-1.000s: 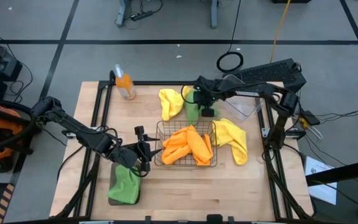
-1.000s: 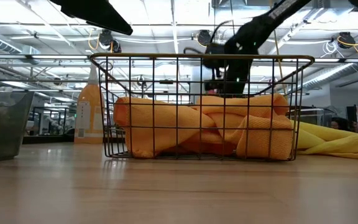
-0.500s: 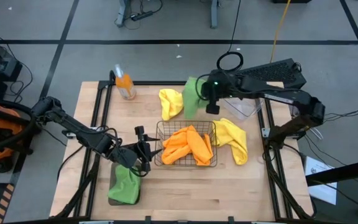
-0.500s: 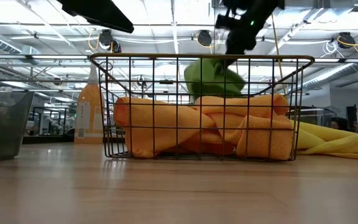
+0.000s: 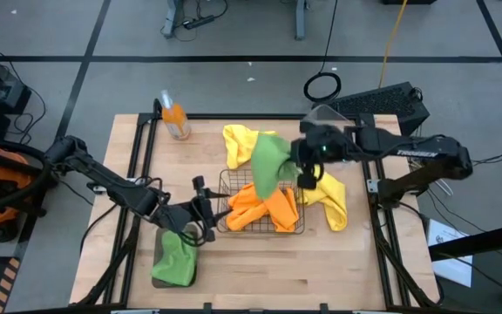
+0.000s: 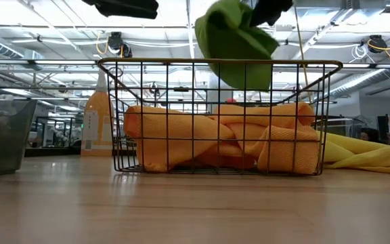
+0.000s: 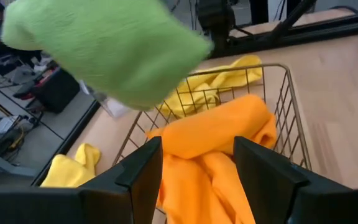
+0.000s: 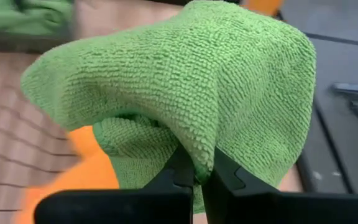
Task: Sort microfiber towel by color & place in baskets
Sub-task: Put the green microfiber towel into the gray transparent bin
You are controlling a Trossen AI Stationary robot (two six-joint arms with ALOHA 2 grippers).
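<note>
My right gripper [image 5: 306, 167] is shut on a green towel [image 5: 268, 166], which hangs in the air above the wire-mesh basket [image 5: 227, 179]. That basket holds orange towels [image 5: 264, 205]. In the low view the green towel [image 6: 235, 41] floats above the basket's rim [image 6: 219, 62]. My left gripper [image 5: 203, 209] stands open and empty at the basket's left side. Below it another green towel [image 5: 174, 260] lies in the grey tray [image 5: 157, 281]. Yellow towels lie on the table at the far side [image 5: 240, 141] and to the right [image 5: 328, 194] of the basket. My right gripper pinches a bunched fold of the green towel [image 8: 199, 158] between its two fingers [image 8: 225, 177]. The fingers slant down from the table's right side. The towel is lifted clear and drapes slack around and below the fingertips, over the basket.
An orange bottle [image 5: 175, 120] stands at the far left of the table. The clear tub [image 5: 325, 113] is mostly hidden under my right arm at the far right. Bare wood lies along the near edge [image 5: 268, 270].
My right gripper has risen and swung from the table's far side toward the near edge, staying shut. The green towel has come up off the table and now hangs clear above the wire basket.
</note>
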